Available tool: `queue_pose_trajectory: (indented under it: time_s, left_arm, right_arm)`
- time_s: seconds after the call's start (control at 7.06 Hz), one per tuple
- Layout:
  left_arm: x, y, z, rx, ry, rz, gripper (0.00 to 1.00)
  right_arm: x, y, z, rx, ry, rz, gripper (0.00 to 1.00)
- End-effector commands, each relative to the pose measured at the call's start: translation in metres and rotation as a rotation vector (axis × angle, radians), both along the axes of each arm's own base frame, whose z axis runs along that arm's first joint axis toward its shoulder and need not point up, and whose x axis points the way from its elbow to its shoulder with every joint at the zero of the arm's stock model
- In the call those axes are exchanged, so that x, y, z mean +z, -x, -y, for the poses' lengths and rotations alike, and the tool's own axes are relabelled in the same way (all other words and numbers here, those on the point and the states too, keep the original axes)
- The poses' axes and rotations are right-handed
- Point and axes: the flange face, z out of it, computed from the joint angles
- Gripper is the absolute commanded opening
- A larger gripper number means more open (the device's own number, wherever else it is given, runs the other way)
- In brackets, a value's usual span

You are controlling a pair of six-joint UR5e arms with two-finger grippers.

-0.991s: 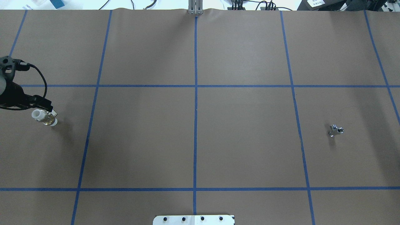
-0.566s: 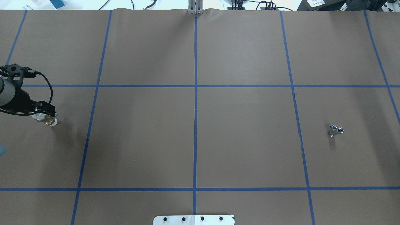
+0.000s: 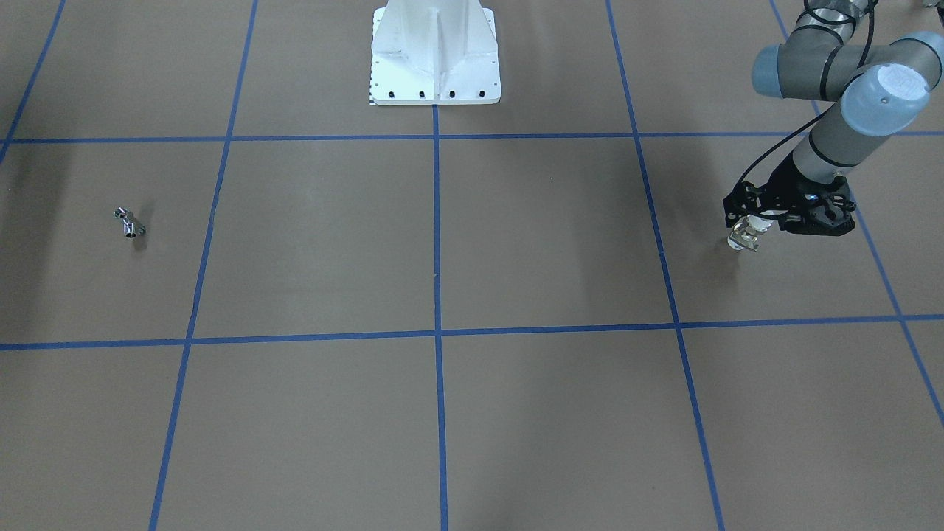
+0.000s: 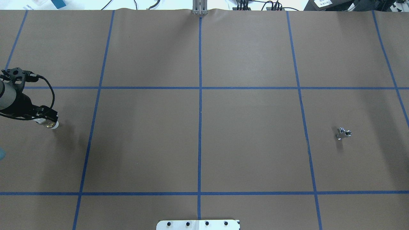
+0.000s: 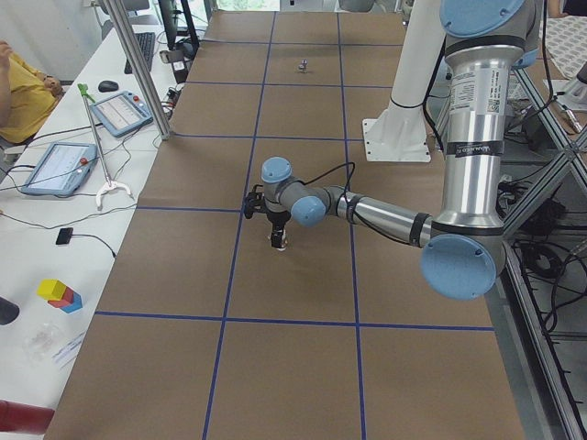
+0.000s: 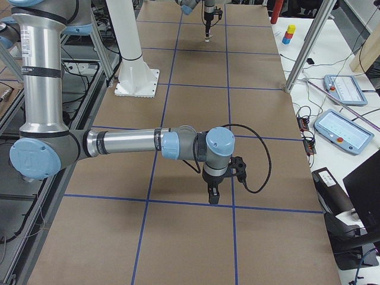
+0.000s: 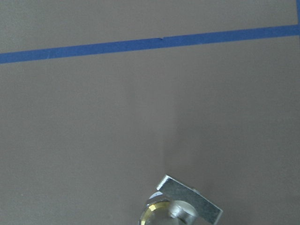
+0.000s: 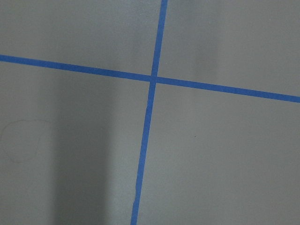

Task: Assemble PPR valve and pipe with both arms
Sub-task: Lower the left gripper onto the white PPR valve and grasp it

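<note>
the left gripper (image 3: 756, 223) is down over the valve (image 3: 743, 239) near the left edge of the tabletop (image 4: 249, 143). i cannot tell if it grips it. the pipe (image 4: 343, 133) lies far off on the right. i cannot tell if the right gripper (image 6: 212, 197) is open or closed.

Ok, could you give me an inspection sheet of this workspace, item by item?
Surface: brown paper-covered table with blue tape grid.
Job's things: white-collared brass PPR valve beneath the black two-finger left gripper; small bent chrome pipe lying alone on the far side.
Clutter: nothing seen.
Grippers: left gripper down at the valve, grip unclear; right gripper above the paper, jaws unclear.
Cables: black cable loop at the left wrist.
Surroundings: white pedestal base; side bench with tablets.
</note>
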Motion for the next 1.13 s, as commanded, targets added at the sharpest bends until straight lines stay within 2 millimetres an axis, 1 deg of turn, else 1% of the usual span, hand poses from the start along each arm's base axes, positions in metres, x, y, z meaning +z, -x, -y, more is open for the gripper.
queue_pose_trajectory:
  time_s: [0.0,0.28,0.99]
  left_arm:
    - [0.0,0.0001,-0.0026,0.024,0.002,-0.013,0.99]
    - [0.0023,0.0011,-0.0039,0.035,-0.007,-0.01,0.94]
    - [0.0043,0.0023,-0.0046,0.05,-0.018,-0.011,0.95]
  right_arm:
    - [-0.0002,0.0,-0.0001,0.0,0.001,0.0,1.0]
    - [-0.0003,0.0,0.0001,0.0,-0.001,0.0,1.0]
    - [-0.0002,0.0,-0.0001,0.0,0.001,0.0,1.0]
